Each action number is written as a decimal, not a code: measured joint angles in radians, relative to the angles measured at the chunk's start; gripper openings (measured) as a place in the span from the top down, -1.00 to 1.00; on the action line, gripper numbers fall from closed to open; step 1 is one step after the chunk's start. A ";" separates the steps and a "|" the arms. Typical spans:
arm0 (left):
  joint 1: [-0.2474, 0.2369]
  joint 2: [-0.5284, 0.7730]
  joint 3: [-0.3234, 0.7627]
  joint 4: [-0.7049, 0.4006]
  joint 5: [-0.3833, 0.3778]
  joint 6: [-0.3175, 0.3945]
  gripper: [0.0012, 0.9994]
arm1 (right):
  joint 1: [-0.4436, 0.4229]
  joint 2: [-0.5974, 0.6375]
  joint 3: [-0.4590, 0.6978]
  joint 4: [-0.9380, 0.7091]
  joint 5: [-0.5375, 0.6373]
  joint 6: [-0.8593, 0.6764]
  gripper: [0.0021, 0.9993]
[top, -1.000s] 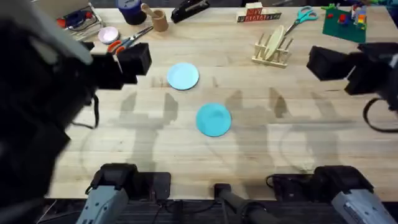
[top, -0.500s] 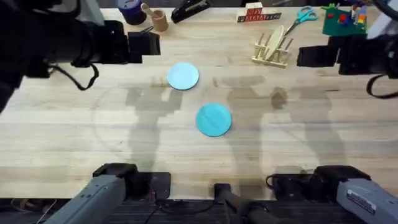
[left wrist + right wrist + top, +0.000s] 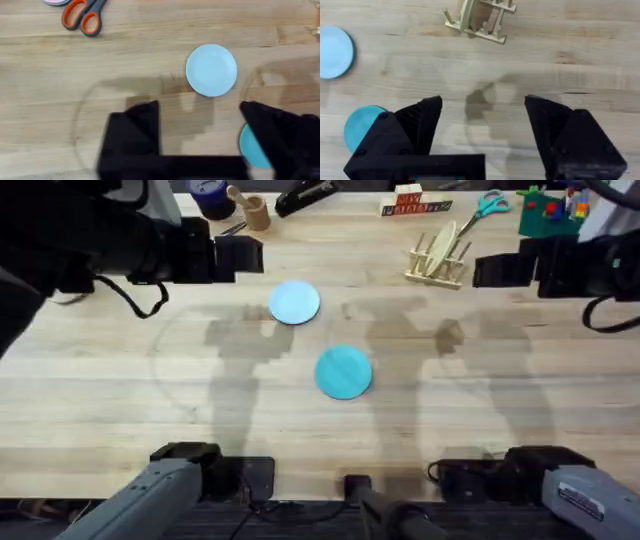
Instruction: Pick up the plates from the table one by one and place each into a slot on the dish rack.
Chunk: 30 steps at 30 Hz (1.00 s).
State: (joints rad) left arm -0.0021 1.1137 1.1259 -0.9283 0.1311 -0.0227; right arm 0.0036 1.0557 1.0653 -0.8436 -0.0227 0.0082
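Overhead: pale sky-blue plate (image 3: 295, 302) at about eleven o'clock from the turquoise plate (image 3: 344, 371), both flat on the table (image 3: 120, 410), near but apart. Dish rack (image 3: 438, 258) at two o'clock from them, one cream plate (image 3: 441, 246) leaning in its pegs, so probably placed there beforehand. Left gripper (image 3: 250, 256) at ten o'clock of the pale plate, right gripper (image 3: 485, 271) at three o'clock of the rack, both raised above the wood, carrying nothing.

Left wrist: left gripper (image 3: 200, 135) spread wide and empty, pale plate just beyond the fingertips, turquoise rim peeking past one finger. Smooth matte plastic discs with a shallow lip. Orange-handled scissors (image 3: 82, 15) farther off.

Right wrist: right gripper (image 3: 482, 135) likewise parted, nothing between. Light-wood rack of slats and upright pegs ahead; plank grain running across.
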 joint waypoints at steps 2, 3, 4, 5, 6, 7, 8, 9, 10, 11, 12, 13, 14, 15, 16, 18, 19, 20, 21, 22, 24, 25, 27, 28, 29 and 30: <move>0.000 0.000 0.000 0.000 0.003 -0.004 -0.40 | 0.000 0.000 0.000 0.000 0.000 0.000 -0.99; 0.000 0.000 0.000 0.000 0.003 -0.004 -0.09 | 0.000 0.000 0.000 0.000 0.000 0.000 -0.99; 0.000 0.000 0.000 0.000 0.004 -0.004 0.23 | 0.000 0.000 0.000 0.000 0.000 0.000 -0.99; 0.000 0.000 0.000 0.000 0.007 -0.004 0.55 | 0.000 0.000 0.000 0.000 0.000 0.000 -0.99; 0.000 0.000 0.000 0.000 0.013 -0.002 0.81 | 0.000 0.000 0.000 0.000 0.000 0.000 -0.99; 0.000 0.000 0.000 0.001 0.026 -0.003 0.89 | 0.000 0.000 0.000 0.000 0.000 0.000 -0.99; 0.000 0.000 0.000 0.001 0.042 -0.004 0.91 | 0.000 0.000 0.000 0.000 0.000 0.000 -0.99; 0.000 0.000 0.000 0.002 0.061 -0.004 0.91 | 0.000 0.000 0.000 0.000 0.000 0.000 -0.99; 0.003 0.000 0.000 0.006 0.088 -0.004 0.92 | 0.000 0.000 0.000 0.000 0.000 0.000 -0.99; 0.008 0.001 0.000 0.010 0.117 -0.004 0.92 | 0.000 0.000 0.000 0.000 0.000 0.000 -0.99; 0.016 0.003 0.000 0.015 0.152 -0.004 0.92 | 0.000 0.000 0.000 0.000 0.000 0.000 -0.99; 0.071 0.030 0.001 0.033 0.279 -0.001 0.92 | 0.000 0.000 0.000 0.000 0.000 0.000 -0.99; 0.094 0.050 0.001 0.035 0.330 0.004 0.92 | 0.000 0.000 0.000 0.000 0.000 0.000 -0.99; 0.115 0.072 0.002 0.035 0.376 0.010 0.92 | 0.000 0.000 0.000 0.000 0.000 0.000 -0.99; 0.132 0.095 0.002 0.035 0.421 0.016 0.92 | 0.000 0.000 0.000 0.000 0.000 0.000 -0.99; 0.163 0.156 0.002 0.036 0.511 0.032 0.92 | 0.000 0.000 0.000 0.000 0.000 0.000 -0.99; 0.181 0.244 0.002 0.040 0.608 0.060 0.92 | 0.000 0.000 0.000 0.000 0.000 0.000 -0.99; 0.182 0.273 0.002 0.048 0.634 0.069 0.92 | 0.000 0.000 0.000 0.000 0.000 0.000 -0.99; 0.182 0.299 0.002 0.060 0.659 0.077 0.92 | 0.000 0.000 0.000 0.000 0.000 0.000 -0.99; 0.182 0.324 0.002 0.071 0.682 0.085 0.92 | 0.000 0.000 0.000 0.000 0.000 0.000 -0.99; 0.182 0.371 0.002 0.094 0.721 0.097 0.92 | 0.000 0.000 0.000 0.000 0.000 0.000 -0.99; 0.182 0.396 0.002 0.106 0.739 0.102 0.92 | 0.000 0.000 0.000 0.000 0.000 0.000 -0.99; 0.182 0.442 0.002 0.115 0.760 0.115 0.92 | 0.000 0.000 0.000 0.000 0.000 0.000 -0.99; 0.182 0.461 0.002 0.117 0.767 0.122 0.92 | 0.000 0.000 0.000 0.000 0.000 0.000 -0.99; 0.182 0.484 0.002 0.117 0.771 0.131 0.92 | 0.000 0.000 0.000 0.000 0.000 0.000 -0.99; 0.182 0.502 0.002 0.116 0.775 0.139 0.92 | 0.000 0.000 0.000 0.000 0.000 0.000 -0.99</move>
State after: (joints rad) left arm 0.1802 1.6153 1.1275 -0.8120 0.9059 0.1158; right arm 0.0036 1.0557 1.0653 -0.8436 -0.0227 0.0082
